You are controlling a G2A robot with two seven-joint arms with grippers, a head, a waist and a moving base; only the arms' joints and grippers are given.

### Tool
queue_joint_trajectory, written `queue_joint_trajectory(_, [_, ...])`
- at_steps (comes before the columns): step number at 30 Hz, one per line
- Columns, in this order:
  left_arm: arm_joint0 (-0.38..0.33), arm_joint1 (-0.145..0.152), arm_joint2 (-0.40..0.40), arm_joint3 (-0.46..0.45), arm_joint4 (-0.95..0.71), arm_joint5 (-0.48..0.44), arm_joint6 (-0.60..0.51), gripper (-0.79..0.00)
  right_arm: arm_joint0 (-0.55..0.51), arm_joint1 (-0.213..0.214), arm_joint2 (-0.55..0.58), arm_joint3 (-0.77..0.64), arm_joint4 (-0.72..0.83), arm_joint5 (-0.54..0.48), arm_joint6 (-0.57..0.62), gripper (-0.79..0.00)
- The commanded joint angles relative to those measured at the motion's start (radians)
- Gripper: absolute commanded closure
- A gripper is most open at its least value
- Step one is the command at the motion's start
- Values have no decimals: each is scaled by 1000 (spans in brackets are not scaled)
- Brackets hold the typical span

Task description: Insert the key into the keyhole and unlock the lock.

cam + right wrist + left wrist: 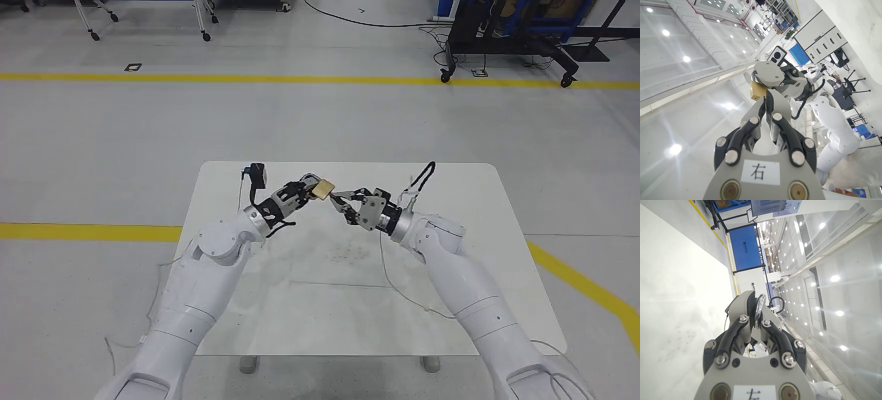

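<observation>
Key [762, 108] is pinched between the closed fingers of the right gripper [765, 97], its tip aimed at the lock [756, 91] touching or just beyond. Lock is clamped by its shackle in the left gripper [757, 308] and held out above the table [450, 300], so the keyhole end is presented to the key. Whether the key is inserted cannot be told.

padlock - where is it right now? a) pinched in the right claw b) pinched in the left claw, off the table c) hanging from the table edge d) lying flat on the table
b: the brass padlock is gripped by the left claw above the table, with the right claw holding the key up to it.
</observation>
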Motion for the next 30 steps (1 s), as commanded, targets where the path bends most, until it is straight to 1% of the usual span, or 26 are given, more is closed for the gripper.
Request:
queue_joint_trajectory(1, [0,-1,-4,2,-19,8,-4,0,-4,1,-3,-11,-21,-18,5,-277])
queue_joint_trajectory(6, [3,-2,-20,10,-92,26,-25,0,-22,8,-5,-47,-83,-86,48,-351])
queue_joint_trajectory(11, [1,0,-33,21,-113,46,-24,0,-46,16,11,-86,-144,-173,61,-379])
queue_joint_trajectory(12, [1,0,-34,23,-112,47,-24,0,-52,19,19,-98,-174,-209,47,-474])
queue_joint_trajectory(13, [1,1,-35,23,-112,48,-25,0,-60,22,25,-113,-205,-247,35,-520])
queue_joint_trajectory(14, [2,1,-36,21,-112,46,-28,0,-69,24,36,-135,-234,-302,26,-440])
queue_joint_trajectory(15, [4,1,-37,19,-114,43,-34,0,-86,28,50,-155,-262,-358,21,-413])
queue_joint_trajectory(17, [7,3,-38,11,-109,37,-45,0,-118,34,77,-200,-320,-446,-3,-431])
queue_joint_trajectory(18, [9,4,-39,7,-106,37,-49,0,-136,38,91,-226,-340,-482,-11,-508])
queue_joint_trajectory(19, [11,5,-39,2,-100,35,-49,0,-143,38,94,-234,-342,-489,-11,-714])
queue_joint_trajectory(20, [13,5,-40,-2,-94,31,-44,0,-143,38,94,-234,-342,-489,-11,-785])
queue_joint_trajectory(22, [17,5,-40,-6,-97,45,-40,0,-143,38,94,-234,-342,-489,-11,-785])
queue_joint_trajectory(30, [17,5,-40,-6,-97,45,-40,0,-143,38,94,-234,-342,-489,-11,-785])
